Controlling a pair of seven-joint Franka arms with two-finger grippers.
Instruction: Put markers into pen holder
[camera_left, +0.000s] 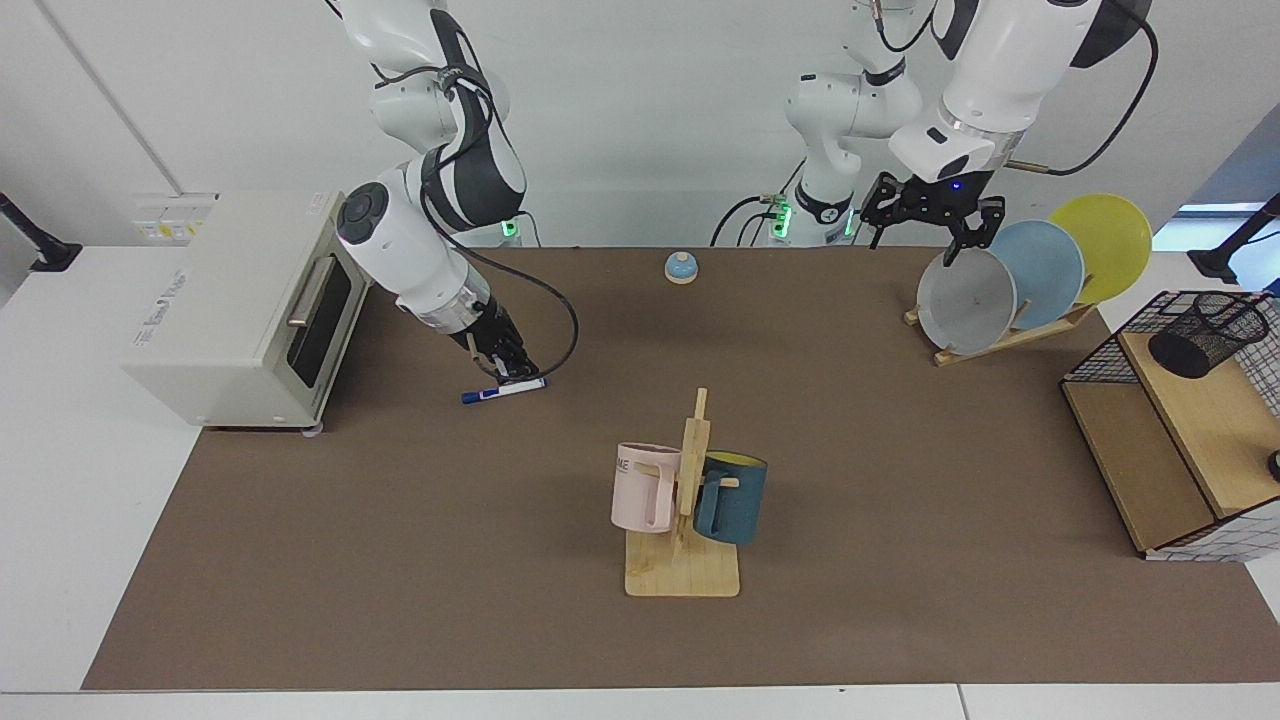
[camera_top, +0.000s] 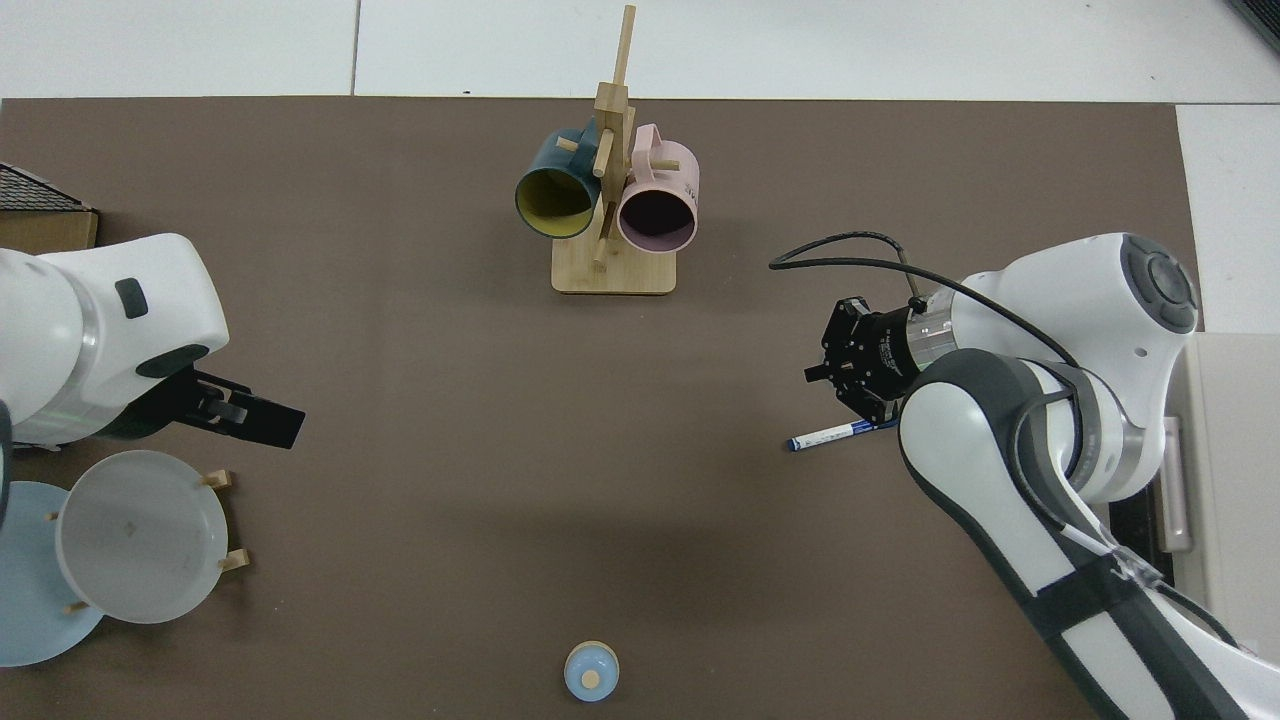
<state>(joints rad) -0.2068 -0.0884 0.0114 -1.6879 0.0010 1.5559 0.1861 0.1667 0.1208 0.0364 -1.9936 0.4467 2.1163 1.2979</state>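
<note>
Marker (camera_left: 504, 389) flat on mat, by right end effector (camera_left: 515, 372); grip state unclear.

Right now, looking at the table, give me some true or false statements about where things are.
1. The marker is in the holder. False: it is by the right gripper, across the table from the holder.
2. Two mugs hang on the wooden stand. True.
3. The holder stands on the brown mat. False: it sits on the wooden shelf of the wire basket.
4. Three plates lean in the rack. True.
5. The left gripper is at the mugs. False: it hovers by the plates.
</note>
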